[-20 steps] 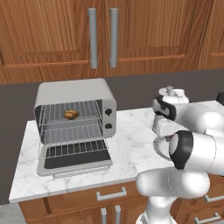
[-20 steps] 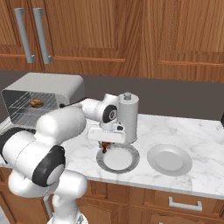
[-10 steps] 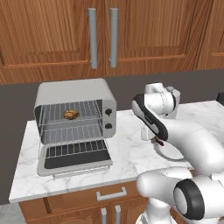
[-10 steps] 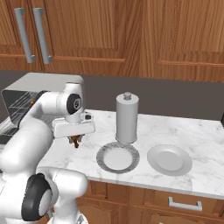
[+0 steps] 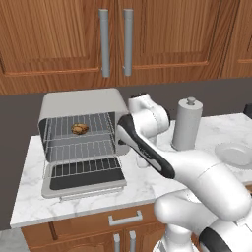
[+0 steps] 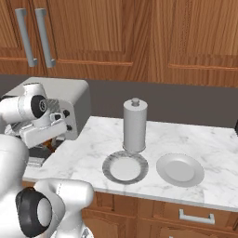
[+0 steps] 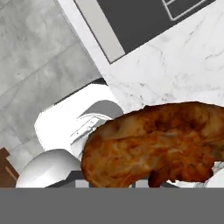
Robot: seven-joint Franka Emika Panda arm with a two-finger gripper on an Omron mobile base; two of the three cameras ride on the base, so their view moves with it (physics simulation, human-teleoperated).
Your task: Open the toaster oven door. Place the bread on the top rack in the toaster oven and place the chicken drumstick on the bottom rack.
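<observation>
The toaster oven (image 5: 81,104) stands at the counter's left end, and its door (image 5: 83,180) lies folded down flat. A small brown piece of bread (image 5: 79,129) rests on the top rack (image 5: 98,134); the bottom rack (image 5: 86,150) is bare. My gripper (image 6: 46,149) hangs just right of the open door, low over the counter, shut on the chicken drumstick (image 7: 157,148). The browned drumstick fills the lower half of the hand view, with the door's dark glass (image 7: 144,17) above it. The fingertips are hidden behind the meat.
A grey cylindrical canister (image 6: 135,124) stands mid-counter, clear of my arm (image 5: 187,123). Two plates lie in front of it, a darker-rimmed one (image 6: 125,167) and a plain one (image 6: 180,169). Wooden cabinets hang above. The marble counter edge (image 5: 74,211) is just in front of the door.
My arm has swung left from over the darker-rimmed plate to the front right of the toaster oven, carrying the drumstick. The oven, bread and plates have not moved.
</observation>
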